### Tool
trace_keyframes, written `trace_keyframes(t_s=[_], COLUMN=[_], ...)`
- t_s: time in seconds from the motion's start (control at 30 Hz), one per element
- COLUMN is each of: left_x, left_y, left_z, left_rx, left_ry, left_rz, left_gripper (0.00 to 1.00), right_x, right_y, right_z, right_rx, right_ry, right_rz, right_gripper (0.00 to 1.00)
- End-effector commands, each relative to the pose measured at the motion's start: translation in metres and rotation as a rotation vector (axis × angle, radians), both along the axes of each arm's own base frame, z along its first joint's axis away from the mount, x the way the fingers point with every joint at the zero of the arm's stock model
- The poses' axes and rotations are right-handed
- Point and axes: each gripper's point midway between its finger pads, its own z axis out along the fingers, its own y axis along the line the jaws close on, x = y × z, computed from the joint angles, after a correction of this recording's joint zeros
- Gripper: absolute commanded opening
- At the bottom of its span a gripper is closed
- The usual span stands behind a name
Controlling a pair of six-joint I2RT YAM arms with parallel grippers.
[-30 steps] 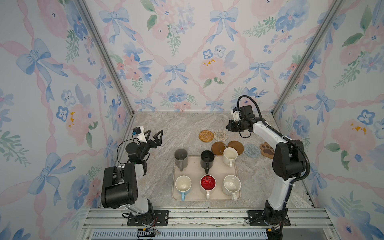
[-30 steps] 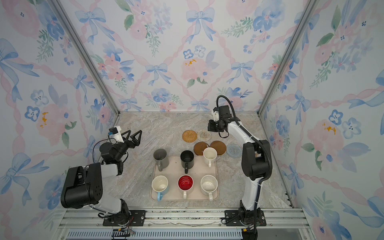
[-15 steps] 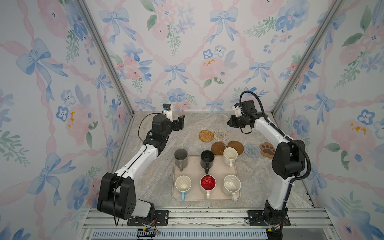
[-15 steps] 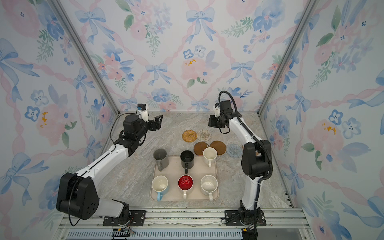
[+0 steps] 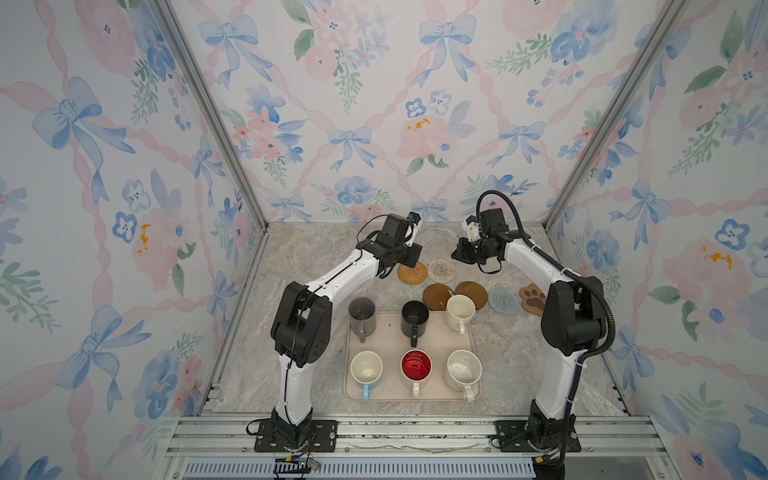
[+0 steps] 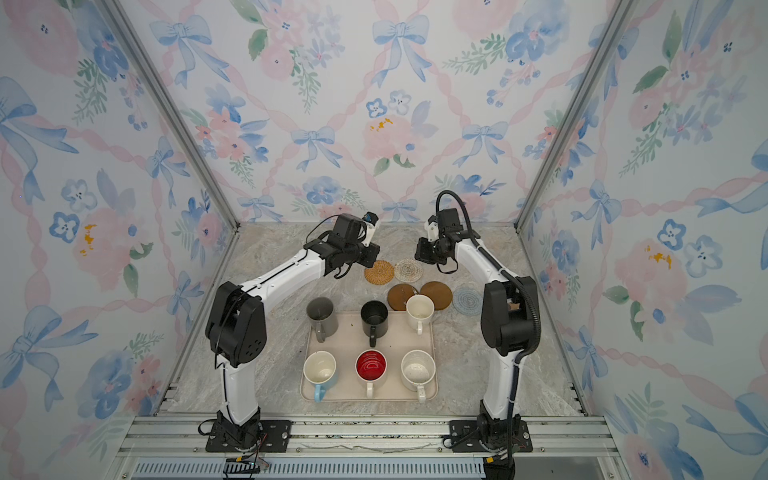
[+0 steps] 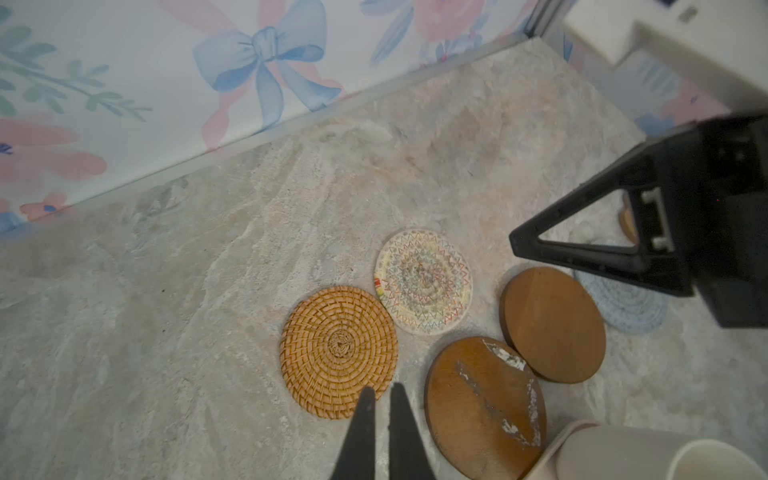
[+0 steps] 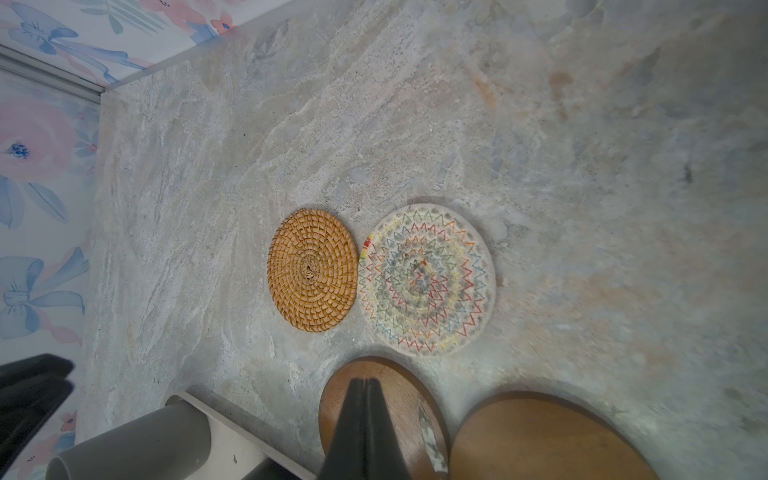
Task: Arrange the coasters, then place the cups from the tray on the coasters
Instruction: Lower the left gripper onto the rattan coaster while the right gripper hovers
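Left gripper [image 7: 382,392], jaws pinched shut and empty, hovers over the tan rattan coaster [image 7: 338,351]'s rim. Right gripper [image 8: 365,384], also closed on nothing, hangs above a dark brown coaster [image 8: 405,390]. Cups [image 5: 415,365] sit on the tray [image 5: 386,345] nearby.

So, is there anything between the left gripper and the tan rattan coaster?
Nothing visible. In the left wrist view the left gripper, shut, points at the edge of the tan rattan coaster. The pale woven coaster and a scratched brown coaster lie beside it, not in the path.
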Motion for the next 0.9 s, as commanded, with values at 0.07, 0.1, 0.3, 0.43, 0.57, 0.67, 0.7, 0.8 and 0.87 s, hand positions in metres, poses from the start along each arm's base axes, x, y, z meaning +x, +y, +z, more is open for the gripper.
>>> trace_keyframes(t_s=[0.07,0.1,0.3,0.43,0.57,0.67,0.7,0.8,0.87], left_x=[0.001,0.003,0.017,0.025,0.032,0.036,0.038,0.038,0.036], left_y=[-0.005,-0.006,-0.002,-0.003,-0.001,0.001,0.002,0.006,0.011], left_z=[-0.035,-0.041,-0.082,-0.104,-0.117,-0.125,-0.128,-0.136,-0.146], left_rx=[0.051,0.055,0.126,0.146,0.152,0.157,0.161,0.183,0.206], left_ry=[0.113,0.121,0.163,0.193,0.202,0.208,0.208,0.213,0.231], left_rz=[0.013,0.018,0.088,0.125,0.171,0.189,0.194,0.207,0.215], left_gripper=[0.0,0.0,0.0,0.0,0.0,0.0,0.0,0.0,0.0], right_x=[-0.009,-0.01,-0.017,-0.021,-0.019,-0.019,-0.019,-0.021,-0.022], right_y=[0.002,0.002,-0.005,-0.009,-0.015,-0.016,-0.016,-0.015,-0.013], right_z=[0.01,0.009,0.008,0.016,0.031,0.042,0.044,0.053,0.06], right_rx=[0.013,0.009,-0.005,-0.001,0.034,0.051,0.057,0.091,0.126], right_ry=[-0.006,-0.005,-0.002,-0.027,-0.055,-0.08,-0.084,-0.1,-0.114], right_rz=[-0.006,-0.007,-0.028,-0.047,-0.081,-0.098,-0.103,-0.123,-0.138], right_gripper=[0.0,0.0,0.0,0.0,0.0,0.0,0.0,0.0,0.0])
